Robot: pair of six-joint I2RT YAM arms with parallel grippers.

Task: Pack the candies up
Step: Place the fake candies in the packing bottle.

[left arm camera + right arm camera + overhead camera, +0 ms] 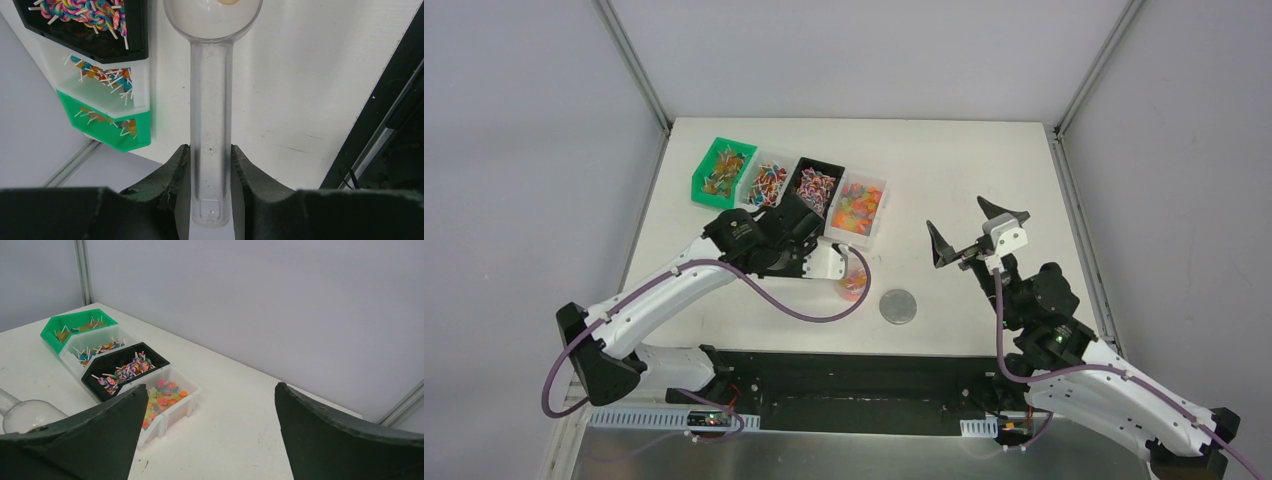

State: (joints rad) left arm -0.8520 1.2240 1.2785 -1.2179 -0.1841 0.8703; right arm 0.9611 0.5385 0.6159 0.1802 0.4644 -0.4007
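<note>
My left gripper is shut on the handle of a clear plastic scoop. The scoop's bowl holds an orange candy at its far rim. In the top view the bowl sits over a small clear cup with orange gummy candies in it. More gummy candies fill the rightmost white bin. My right gripper is open and empty, above the table to the right of the bins. The scoop's bowl also shows in the right wrist view.
Four bins stand in a row at the back left: green, white, black with swirl lollipops, and white. A grey round lid disc lies on the table near the front, right of the cup.
</note>
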